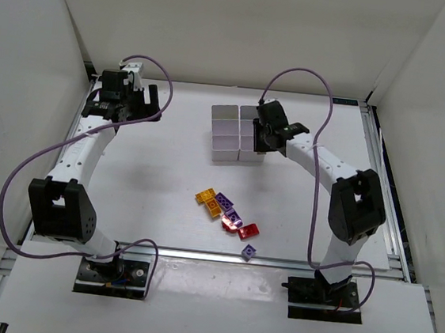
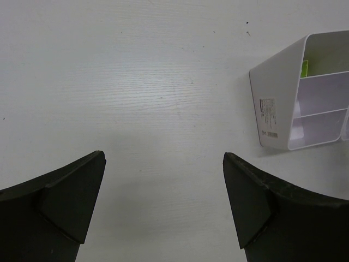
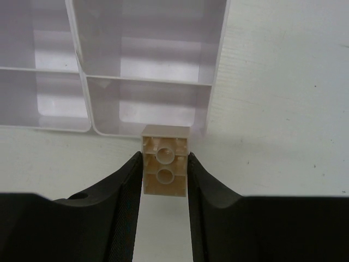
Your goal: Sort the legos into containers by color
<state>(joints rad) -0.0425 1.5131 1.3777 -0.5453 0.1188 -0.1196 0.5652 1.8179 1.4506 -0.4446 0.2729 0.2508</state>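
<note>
The containers [image 1: 230,134] are a white block of joined bins at the back middle of the table. My right gripper [image 3: 165,169] is shut on a tan lego [image 3: 165,160], held underside up just off the near right corner of the containers [image 3: 212,93]. From above, the right gripper [image 1: 264,137] hangs over the block's right side. My left gripper [image 2: 163,164] stands open over bare table, to the left of the containers [image 2: 275,103]; a yellow-green lego [image 2: 306,69] shows inside one bin. Loose legos lie mid-table: orange [image 1: 203,195], purple [image 1: 224,201], red [image 1: 248,231], and a lone purple one [image 1: 249,251].
White enclosure walls stand on the left, back and right. A metal rail [image 1: 387,192] runs along the table's right edge. Purple cables [image 1: 27,170] loop beside each arm. The arm bases sit at the near edge.
</note>
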